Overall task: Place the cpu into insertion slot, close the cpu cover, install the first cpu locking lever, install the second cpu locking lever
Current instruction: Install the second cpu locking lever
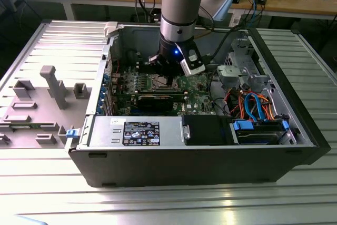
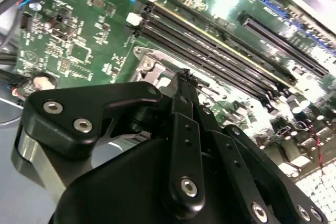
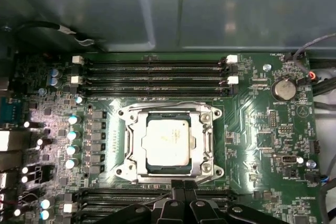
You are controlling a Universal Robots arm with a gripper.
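In the first wrist view the cpu, a silver-grey square chip, lies flat in the middle of the green motherboard. The silver cpu cover is folded down around it, so the insertion slot beneath is hidden. A thin lever wire runs along the cover's edge beside the memory slots. My gripper is at the opposite edge of the cover, fingers pressed together with nothing between them. In the second wrist view the shut gripper points down at a corner of the cover. In the exterior view the gripper hangs just over the socket area.
Long black memory slots flank the socket on two sides. Capacitors and a coin battery stand on the board. The open computer case has a silver power supply, a drive cage and coloured cables around the board.
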